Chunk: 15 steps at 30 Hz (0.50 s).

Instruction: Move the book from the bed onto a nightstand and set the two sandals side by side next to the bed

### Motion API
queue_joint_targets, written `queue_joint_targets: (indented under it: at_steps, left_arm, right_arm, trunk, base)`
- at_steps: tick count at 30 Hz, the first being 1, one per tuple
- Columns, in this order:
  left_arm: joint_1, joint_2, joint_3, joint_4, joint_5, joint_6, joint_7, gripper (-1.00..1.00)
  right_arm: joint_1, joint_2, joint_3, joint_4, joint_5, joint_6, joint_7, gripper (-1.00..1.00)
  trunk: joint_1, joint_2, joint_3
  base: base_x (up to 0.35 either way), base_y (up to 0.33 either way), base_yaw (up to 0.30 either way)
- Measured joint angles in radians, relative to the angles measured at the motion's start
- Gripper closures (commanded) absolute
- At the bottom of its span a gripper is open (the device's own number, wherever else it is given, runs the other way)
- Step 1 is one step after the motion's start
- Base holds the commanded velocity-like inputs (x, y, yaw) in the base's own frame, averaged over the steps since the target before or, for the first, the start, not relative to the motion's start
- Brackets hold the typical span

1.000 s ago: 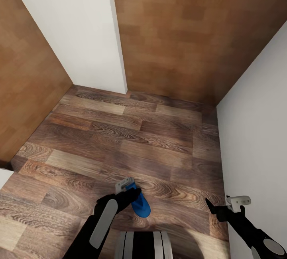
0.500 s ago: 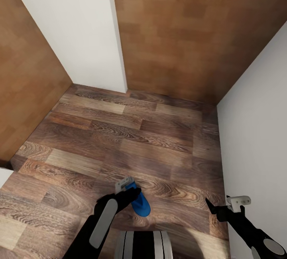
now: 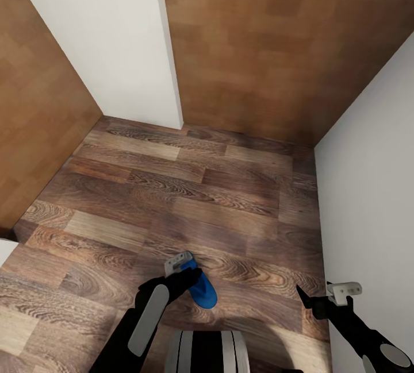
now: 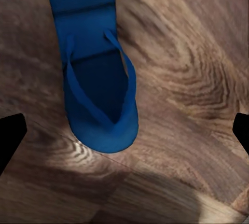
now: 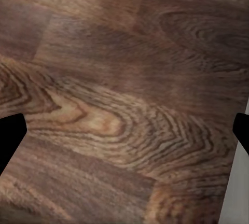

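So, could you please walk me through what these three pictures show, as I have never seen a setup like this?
This is a simulated wheeled robot with two dark arms. The big picture looks down from its head camera at a wood-plank floor between white and brown walls. The other two come from cameras on each wrist. The left end effector hangs over a blue sandal lying on the floor; its fingers sit wide apart at the wrist picture's edges, so it is open and grips nothing. The right end effector, near the white wall, is also open, with bare planks below it.

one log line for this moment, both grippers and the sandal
left gripper: open, above blue sandal | right gripper: open, empty | sandal: flat on wood floor
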Motion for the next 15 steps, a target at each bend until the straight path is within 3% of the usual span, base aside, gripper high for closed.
queue_joint_targets:
  at_steps: [5, 9, 11, 15]
  left_arm:
    - [-0.017, 0.000, 0.000, -0.011, 0.016, -0.007, 0.092, -1.00]
    - [-0.062, 0.000, 0.000, -0.010, 0.128, -0.014, 0.159, -1.00]
    - [-0.070, 0.000, 0.000, -0.007, 0.165, -0.016, 0.198, -1.00]
    - [-0.073, 0.000, 0.000, -0.006, 0.182, -0.018, 0.225, -1.00]
  right_arm:
    - [0.000, 0.000, 0.000, 0.000, 0.000, 0.000, 0.000, -1.00]
    - [0.000, 0.000, 0.000, 0.000, 0.000, 0.000, 0.000, -1.00]
    - [0.000, 0.000, 0.000, 0.000, 0.000, 0.000, 0.000, -1.00]
    - [0.000, 0.000, 0.001, 0.000, 0.000, 0.000, 0.000, -1.00]
  trunk:
    - [0.000, 0.000, 0.000]
    - [0.000, 0.000, 0.000]
    - [0.000, 0.000, 0.000]
    - [0.000, 0.000, 0.000]
  base:
    - [0.000, 0.000, 0.000]
    - [0.000, 0.000, 0.000]
    - [0.000, 0.000, 0.000]
    - [0.000, 0.000, 0.000]
